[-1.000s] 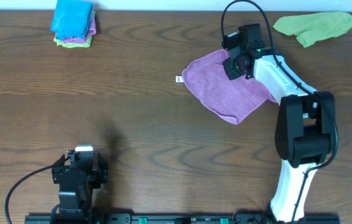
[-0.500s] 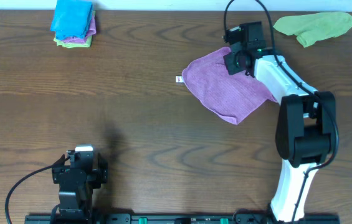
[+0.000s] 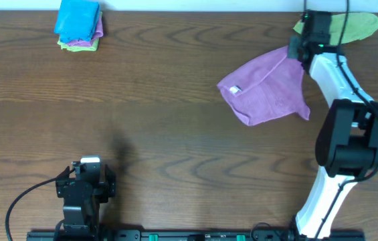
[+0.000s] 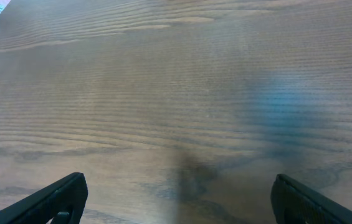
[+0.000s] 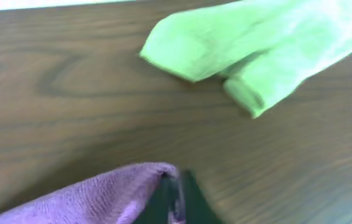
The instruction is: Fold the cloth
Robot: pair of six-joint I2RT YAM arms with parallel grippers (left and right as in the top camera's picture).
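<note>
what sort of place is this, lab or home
Likely a robotics lab bench, not a home: a left arm and right arm at a wooden table, with a purple cloth, a lime-green cloth and a folded cloth stack.

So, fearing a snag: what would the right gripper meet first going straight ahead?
Likely the lime-green cloth just ahead of the right gripper, with bare table between; depth is unclear.

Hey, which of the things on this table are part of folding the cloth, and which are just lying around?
Job in hand: purple cloth, pinched by the right fingers.
Lying about: lime-green cloth; stack of folded cloths, blue on top; left fingers, open, holding nothing.
</note>
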